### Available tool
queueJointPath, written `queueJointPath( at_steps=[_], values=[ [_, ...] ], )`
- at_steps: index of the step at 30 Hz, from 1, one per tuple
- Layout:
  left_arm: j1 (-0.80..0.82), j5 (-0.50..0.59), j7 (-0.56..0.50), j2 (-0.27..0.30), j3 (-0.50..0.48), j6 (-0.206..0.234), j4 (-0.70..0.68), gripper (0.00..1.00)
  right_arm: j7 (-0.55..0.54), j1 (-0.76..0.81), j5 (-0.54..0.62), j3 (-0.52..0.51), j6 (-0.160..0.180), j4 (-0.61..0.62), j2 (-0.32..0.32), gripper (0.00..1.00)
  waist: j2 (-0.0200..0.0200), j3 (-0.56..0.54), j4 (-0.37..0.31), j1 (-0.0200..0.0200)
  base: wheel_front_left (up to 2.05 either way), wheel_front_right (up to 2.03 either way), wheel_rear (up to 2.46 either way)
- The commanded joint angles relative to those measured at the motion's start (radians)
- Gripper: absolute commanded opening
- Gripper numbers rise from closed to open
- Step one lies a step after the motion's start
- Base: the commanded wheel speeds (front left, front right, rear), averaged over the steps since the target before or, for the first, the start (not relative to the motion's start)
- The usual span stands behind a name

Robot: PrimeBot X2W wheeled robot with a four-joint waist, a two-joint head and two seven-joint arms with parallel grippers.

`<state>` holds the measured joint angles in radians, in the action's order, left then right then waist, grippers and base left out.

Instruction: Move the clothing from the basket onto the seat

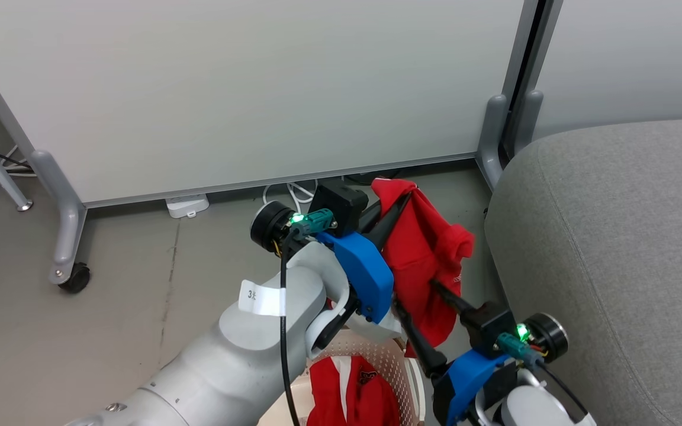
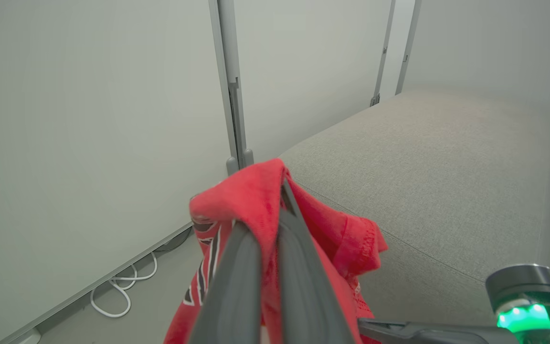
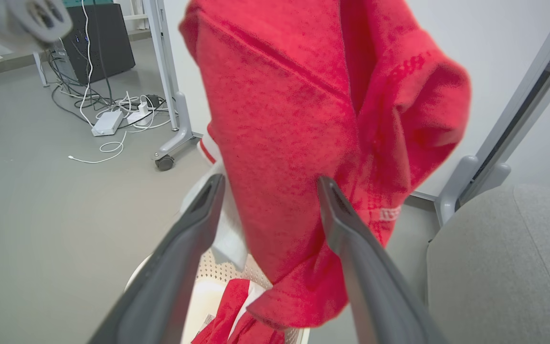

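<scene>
A red garment (image 1: 424, 248) of the clothing hangs in the air, pinched at its top by my left gripper (image 1: 403, 198), which is shut on it. The left wrist view shows the cloth (image 2: 251, 200) draped over my closed fingers (image 2: 303, 258). My right gripper (image 1: 415, 293) is open, its fingers on either side of the garment's lower part (image 3: 294, 119) without closing on it. Below lies the basket (image 1: 391, 355), with more red and white clothing (image 1: 347, 390) inside. The grey seat (image 1: 613, 236) stands to the right of the hanging garment.
A pale partition panel on wheeled feet (image 1: 68, 272) stands behind, with a white power strip (image 1: 187, 205) and cables under it. More cables and a black box (image 3: 98, 43) sit on the floor farther off. A second panel post (image 1: 510, 130) stands by the seat's corner.
</scene>
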<state>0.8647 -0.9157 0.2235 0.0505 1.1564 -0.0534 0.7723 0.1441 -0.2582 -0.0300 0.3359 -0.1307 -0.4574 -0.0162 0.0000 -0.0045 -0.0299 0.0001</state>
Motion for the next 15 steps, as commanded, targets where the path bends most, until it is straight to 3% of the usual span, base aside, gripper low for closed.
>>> queueJointPath(
  at_steps=[1, 15],
  values=[
    [0.021, -0.005, 0.010, 0.001, 0.005, 0.002, -0.004, 0.00, 0.009, -0.020, 0.005, -0.006, 0.000, -0.012, -0.004, 1.00, 0.0000, 0.000, 0.001, -0.0001, 0.00, 0.00, 0.00],
    [0.046, -0.055, 0.022, 0.001, 0.067, 0.017, -0.023, 0.00, 0.093, -0.194, -0.081, -0.008, 0.000, -0.226, -0.003, 1.00, 0.0000, 0.007, 0.016, -0.0001, 0.00, 0.00, 0.00]
  ],
)
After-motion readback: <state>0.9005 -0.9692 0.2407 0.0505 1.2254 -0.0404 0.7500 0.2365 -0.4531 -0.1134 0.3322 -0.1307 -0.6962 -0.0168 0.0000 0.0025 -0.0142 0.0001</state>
